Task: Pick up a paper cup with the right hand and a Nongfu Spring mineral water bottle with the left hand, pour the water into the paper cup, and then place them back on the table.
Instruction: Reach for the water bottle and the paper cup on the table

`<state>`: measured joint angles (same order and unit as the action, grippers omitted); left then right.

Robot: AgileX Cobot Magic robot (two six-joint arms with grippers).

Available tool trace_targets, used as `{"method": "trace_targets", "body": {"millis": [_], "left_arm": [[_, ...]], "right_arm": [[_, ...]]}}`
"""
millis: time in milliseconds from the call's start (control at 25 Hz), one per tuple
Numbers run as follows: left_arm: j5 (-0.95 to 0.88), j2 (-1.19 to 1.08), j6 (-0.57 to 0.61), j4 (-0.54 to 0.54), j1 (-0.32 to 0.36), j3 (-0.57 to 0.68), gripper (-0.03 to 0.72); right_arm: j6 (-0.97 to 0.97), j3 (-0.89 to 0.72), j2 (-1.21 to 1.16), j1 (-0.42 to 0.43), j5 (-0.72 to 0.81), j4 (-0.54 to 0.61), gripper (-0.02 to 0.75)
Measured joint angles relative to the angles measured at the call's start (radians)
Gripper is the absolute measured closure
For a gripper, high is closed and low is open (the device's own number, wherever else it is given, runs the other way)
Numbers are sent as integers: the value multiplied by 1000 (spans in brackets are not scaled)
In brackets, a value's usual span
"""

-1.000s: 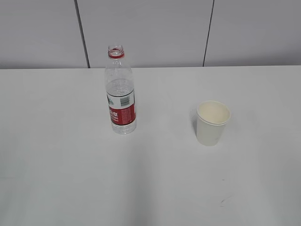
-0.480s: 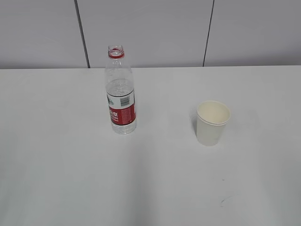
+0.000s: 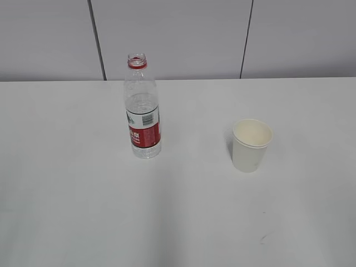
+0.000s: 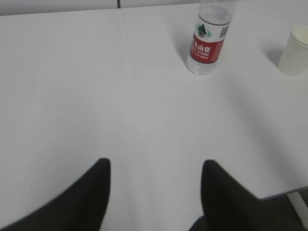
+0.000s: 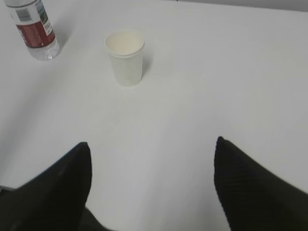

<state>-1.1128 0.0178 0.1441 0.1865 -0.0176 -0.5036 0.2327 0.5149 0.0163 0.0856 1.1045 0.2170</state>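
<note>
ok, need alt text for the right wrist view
A paper cup stands upright and empty-looking on a white table, ahead of the right gripper, whose two black fingers are spread wide and hold nothing. A water bottle with a red label stands at top left.

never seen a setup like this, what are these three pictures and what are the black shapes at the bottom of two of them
It is a two-armed robot at a white table. One camera faces the table from the front; there a water bottle with no cap stands left of a paper cup, both upright and apart. The other two cameras sit on the wrists. The black shapes are gripper fingers: the left gripper and the right gripper, both open, holding nothing, well short of the bottle and cup.
</note>
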Motion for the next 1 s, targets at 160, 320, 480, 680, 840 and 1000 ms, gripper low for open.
{"method": "trace_targets", "body": {"millis": [160, 320, 480, 680, 840, 1000], "left_arm": [[0, 0, 0, 4, 0, 0, 178], [5, 0, 0, 4, 0, -4, 133], [91, 0, 0, 4, 0, -15, 129], [388, 0, 8, 8, 0, 31, 127], [599, -16, 11, 11, 0, 123, 130], [717, -91, 11, 11, -8, 162, 141]], "right_arm": [[0, 0, 0, 0, -119, 2, 148], [0, 0, 0, 0, -276, 2, 148], [4, -19, -15, 0, -383, 14, 148], [8, -30, -129, 0, -498, 18, 148], [38, -50, -202, 0, -616, 20, 148], [122, -90, -248, 0, -714, 52, 148]]}}
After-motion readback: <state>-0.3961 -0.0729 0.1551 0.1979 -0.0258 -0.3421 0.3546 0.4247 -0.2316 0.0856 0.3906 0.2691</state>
